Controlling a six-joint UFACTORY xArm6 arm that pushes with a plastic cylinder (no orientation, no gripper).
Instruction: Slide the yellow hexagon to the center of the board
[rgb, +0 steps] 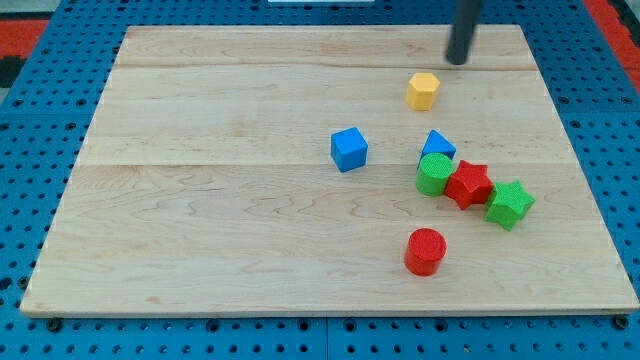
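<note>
The yellow hexagon (423, 90) lies on the wooden board (200, 200), right of centre and near the view's top. My tip (458, 61) stands on the board just above and to the right of the hexagon, a small gap apart from it. The rod runs up out of the view's top edge.
A blue cube (349, 149) sits near the board's middle. A blue triangular block (438, 146), a green cylinder (434, 174), a red star-shaped block (468, 184) and a green star-shaped block (510, 204) cluster at the right. A red cylinder (425, 251) lies below them.
</note>
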